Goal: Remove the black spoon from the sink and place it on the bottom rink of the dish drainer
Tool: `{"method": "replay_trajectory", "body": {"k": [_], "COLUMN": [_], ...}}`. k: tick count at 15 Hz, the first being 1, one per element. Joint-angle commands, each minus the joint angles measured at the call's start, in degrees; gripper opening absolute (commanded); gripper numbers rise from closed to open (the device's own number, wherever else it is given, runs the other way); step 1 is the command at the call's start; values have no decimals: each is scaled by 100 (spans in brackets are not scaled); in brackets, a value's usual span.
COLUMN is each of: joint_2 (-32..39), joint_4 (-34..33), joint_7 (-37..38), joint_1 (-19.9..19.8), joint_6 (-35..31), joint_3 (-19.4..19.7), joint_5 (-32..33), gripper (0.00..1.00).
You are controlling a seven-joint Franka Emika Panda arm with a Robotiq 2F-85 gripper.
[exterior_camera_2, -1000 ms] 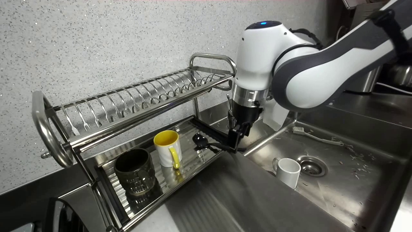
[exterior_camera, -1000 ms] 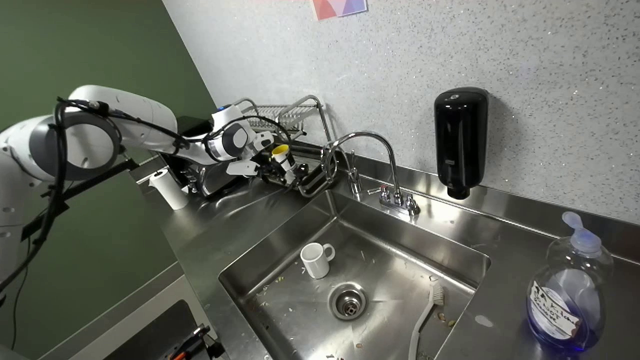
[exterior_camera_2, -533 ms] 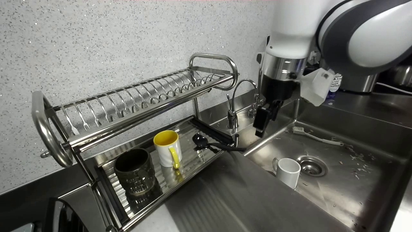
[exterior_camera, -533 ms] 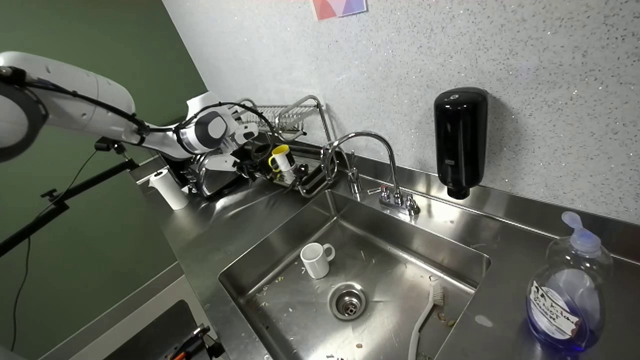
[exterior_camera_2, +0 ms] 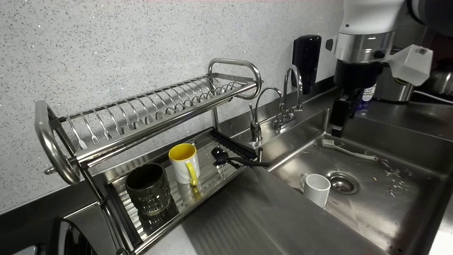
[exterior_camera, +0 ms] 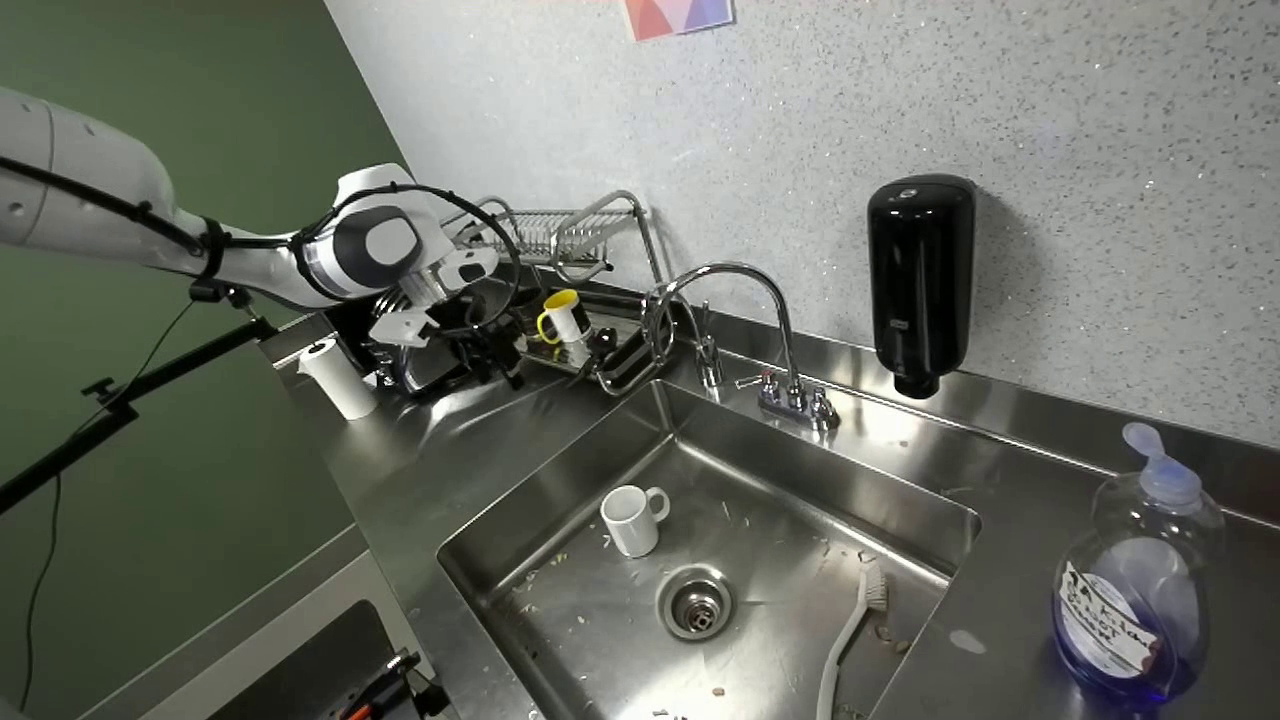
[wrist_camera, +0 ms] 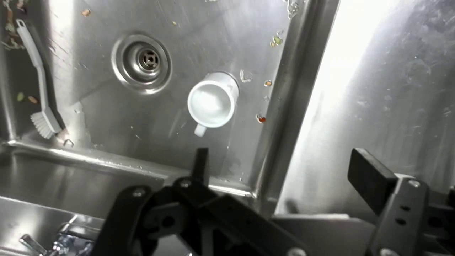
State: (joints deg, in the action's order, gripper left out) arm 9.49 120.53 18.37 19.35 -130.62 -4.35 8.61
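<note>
The black spoon (exterior_camera_2: 244, 161) lies on the bottom tier of the chrome dish drainer (exterior_camera_2: 166, 124) in an exterior view. Its round end rests on the tray and its handle sticks out over the tray's front right edge. My gripper (wrist_camera: 279, 156) is open with nothing between its fingers in the wrist view. In an exterior view the gripper (exterior_camera_2: 342, 122) hangs in the air to the right of the drainer, apart from the spoon. The stainless-steel sink (wrist_camera: 170, 149) lies below it. The spoon is out of view in the wrist view.
A white mug (wrist_camera: 213, 101) and a dish brush (wrist_camera: 42, 85) are in the sink. A yellow-and-white mug (exterior_camera_2: 184, 166) and a dark mug (exterior_camera_2: 148, 189) stand on the drainer's bottom tier. The chrome faucet (exterior_camera: 785, 310) rises behind the sink. A soap bottle (exterior_camera: 1135, 590) stands beside it.
My gripper has moved up and away from the spoon and drainer, to the right in an exterior view. The spoon, let go, has stayed on the bottom tier.
</note>
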Motion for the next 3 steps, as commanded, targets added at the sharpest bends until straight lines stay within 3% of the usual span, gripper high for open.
{"method": "replay_trajectory", "body": {"k": [1, 3], "joint_2": [-593, -684], "joint_4": [435, 451], "joint_7": [71, 1], "joint_1": [-345, -474], "joint_6": [483, 747], "joint_3": [-153, -184], "joint_5": [-160, -236], "gripper": [100, 100]}}
